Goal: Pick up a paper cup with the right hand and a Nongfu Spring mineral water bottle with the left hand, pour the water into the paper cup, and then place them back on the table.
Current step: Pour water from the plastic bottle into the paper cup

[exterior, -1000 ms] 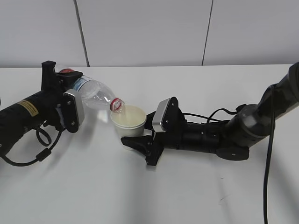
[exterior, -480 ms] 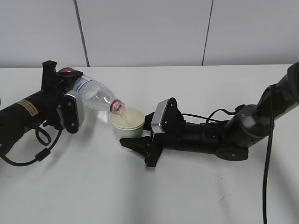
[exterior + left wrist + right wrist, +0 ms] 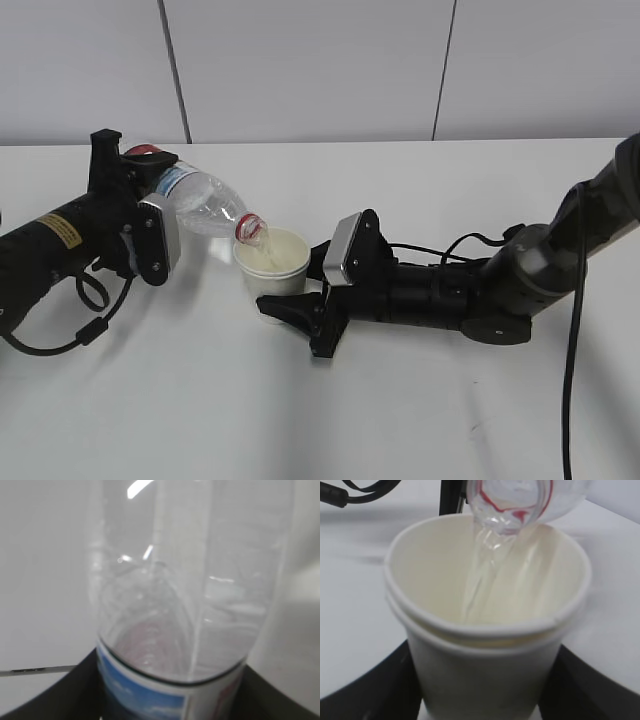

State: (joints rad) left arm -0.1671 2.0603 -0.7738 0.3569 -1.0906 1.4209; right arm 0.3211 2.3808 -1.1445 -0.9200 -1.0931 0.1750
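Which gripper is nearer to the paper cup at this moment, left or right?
Right. The right gripper is closed around the paper cup. The left gripper is off to the cup's left, holding the tilted bottle, whose mouth is over the cup's rim.

On your left, the left hand [image 3: 150, 215] held the Nongfu Spring mineral water bottle [image 3: 200, 205] tipped on its side, mouth toward the middle, directly above the paper cup [image 3: 272, 268]. The right hand [image 3: 300, 310] gripped that cup from your right. The water [image 3: 480, 575] ran from the bottle's mouth into the cup. The table [image 3: 320, 420] lay beneath both.
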